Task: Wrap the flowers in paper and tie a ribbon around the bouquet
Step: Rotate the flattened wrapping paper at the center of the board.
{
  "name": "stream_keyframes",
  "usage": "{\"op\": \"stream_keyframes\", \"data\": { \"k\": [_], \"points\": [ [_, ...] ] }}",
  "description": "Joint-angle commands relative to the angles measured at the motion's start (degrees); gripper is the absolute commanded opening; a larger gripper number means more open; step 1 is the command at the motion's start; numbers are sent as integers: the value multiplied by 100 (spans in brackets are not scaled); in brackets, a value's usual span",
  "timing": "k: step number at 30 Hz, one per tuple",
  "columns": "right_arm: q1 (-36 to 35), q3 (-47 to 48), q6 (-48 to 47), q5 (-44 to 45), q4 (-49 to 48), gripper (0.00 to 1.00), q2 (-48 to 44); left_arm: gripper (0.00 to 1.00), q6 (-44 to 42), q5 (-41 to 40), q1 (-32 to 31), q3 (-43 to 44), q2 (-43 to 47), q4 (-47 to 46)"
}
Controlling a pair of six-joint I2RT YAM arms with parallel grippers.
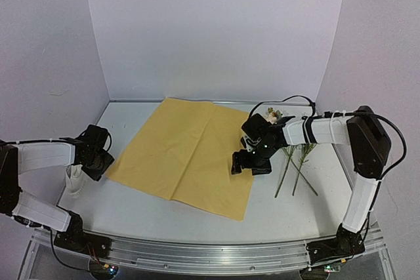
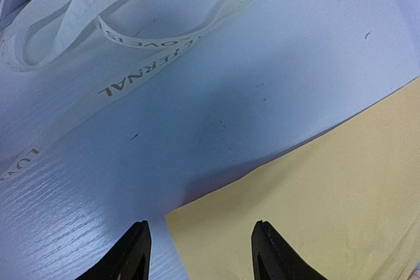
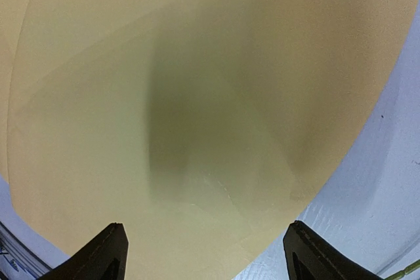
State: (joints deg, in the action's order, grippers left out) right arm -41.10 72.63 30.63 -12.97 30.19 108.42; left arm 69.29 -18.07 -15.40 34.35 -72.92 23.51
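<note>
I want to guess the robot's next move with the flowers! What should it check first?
1. Paper spread flat, yellow face up: ok.
2. Left gripper open, with a paper corner between its fingers: ok.
3. Left gripper touching the paper: cannot tell.
4. Right gripper open over the paper's right side: ok.
5. Flowers on the paper: not ok, they lie beside its right edge.
6. Ribbon off the paper: ok.

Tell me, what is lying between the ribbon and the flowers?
The big yellow paper, spread out, lies between the ribbon and the flowers. The top view shows it.
</note>
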Motion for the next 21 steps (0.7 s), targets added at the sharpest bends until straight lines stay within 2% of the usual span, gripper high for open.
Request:
{"op": "stream_keyframes", "data": {
  "k": [1,8,14,17,21],
  "points": [
    [26,-328,124,48,-164,85,-556,54,-287,238,86,-53,-224,-430],
    [30,-931,180,193,-224,84,-1077,58,-368,394,240,-239,-300,-581],
    [27,-971,122,251,-222,84,-958,58,-536,679,289,-366,-470,-1065],
    [31,-900,87,253,-230,84,-848,53,-574,735,339,-386,-551,-1206],
    [27,-833,75,241,-224,83,-752,36,-626,815,442,-436,-630,-1307]
  ]
}}
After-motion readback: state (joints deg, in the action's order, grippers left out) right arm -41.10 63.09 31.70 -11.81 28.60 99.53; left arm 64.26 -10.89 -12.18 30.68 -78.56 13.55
